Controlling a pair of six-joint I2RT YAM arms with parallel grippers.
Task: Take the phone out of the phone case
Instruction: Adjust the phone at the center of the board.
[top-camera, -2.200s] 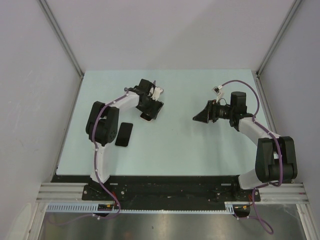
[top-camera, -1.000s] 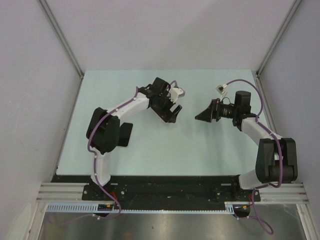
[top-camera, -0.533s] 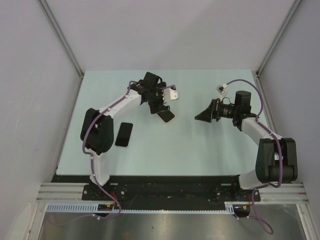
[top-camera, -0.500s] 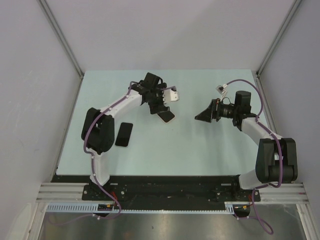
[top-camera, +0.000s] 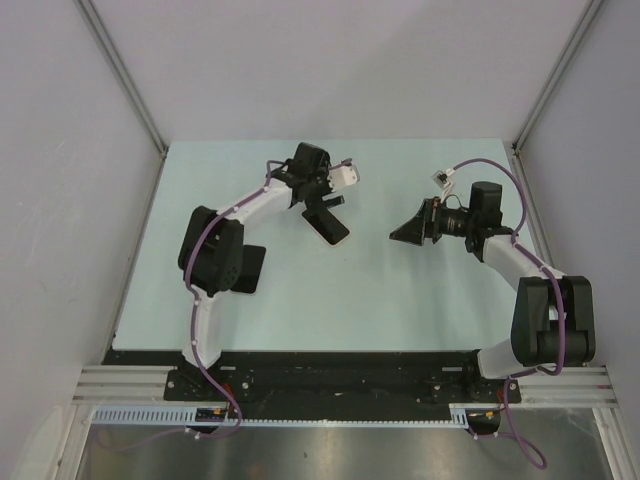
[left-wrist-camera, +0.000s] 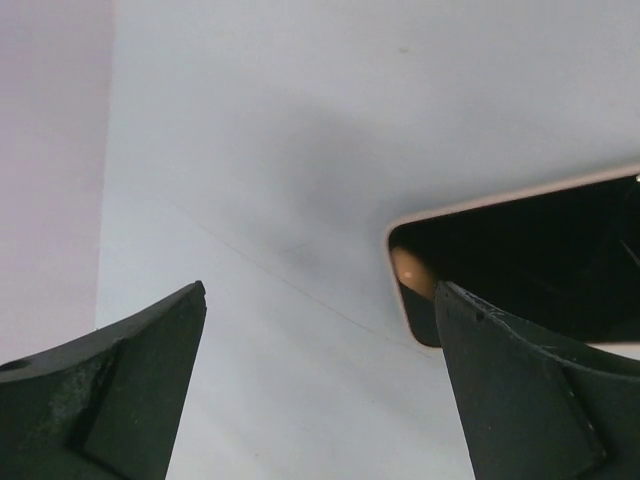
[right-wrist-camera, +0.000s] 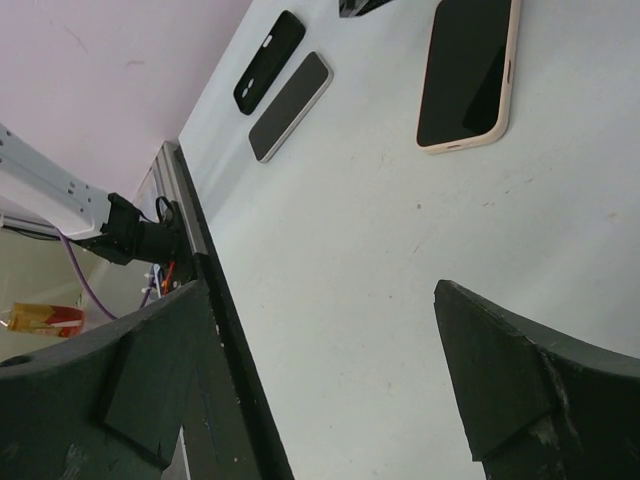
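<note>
The left tool (left-wrist-camera: 320, 300) has its jaws spread wide and holds nothing. It sits low over the worktop (top-camera: 400, 300), just beside the far end of the phone (top-camera: 331, 229), which lies flat near the middle of the worktop. The right tool (right-wrist-camera: 320, 290) is also spread and holds nothing; it is to the right of the phone, well apart from it and pointing left.

my left arm (top-camera: 255, 203) stretched forward, wrist angled down | my left fingers (left-wrist-camera: 120, 390) spread wide, gripping nothing | right arm (top-camera: 500, 250) bent at elbow, wrist pointing toward my left | my right fingers (right-wrist-camera: 510, 390) spread wide, gripping nothing
</note>
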